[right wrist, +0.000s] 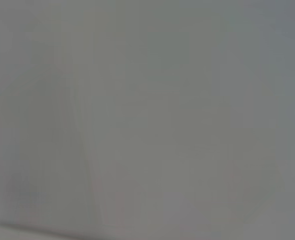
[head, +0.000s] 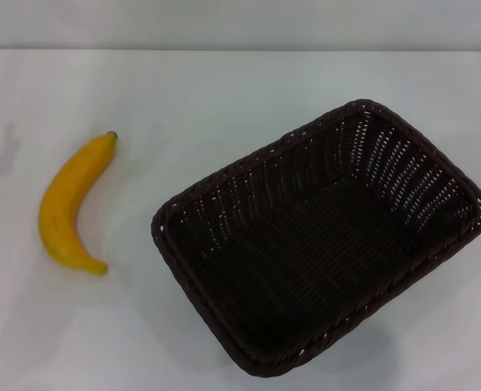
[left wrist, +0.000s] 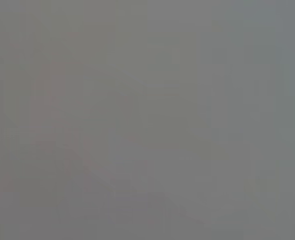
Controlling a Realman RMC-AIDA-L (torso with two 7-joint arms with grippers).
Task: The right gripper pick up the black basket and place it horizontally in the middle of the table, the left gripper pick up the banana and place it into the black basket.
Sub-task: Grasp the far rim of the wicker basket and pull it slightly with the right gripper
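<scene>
Wicker black basket (head: 322,244) lies skewed, long axis diagonal; banana (head: 71,204) stem points away; neither pincer visible.

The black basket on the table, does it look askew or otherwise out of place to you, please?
Yes. The black basket sits on the right of the table, turned diagonally to the table's edges, not horizontal or centred. It is empty and looks undamaged. The banana lies apart, to its left. Neither gripper is in view.
</scene>
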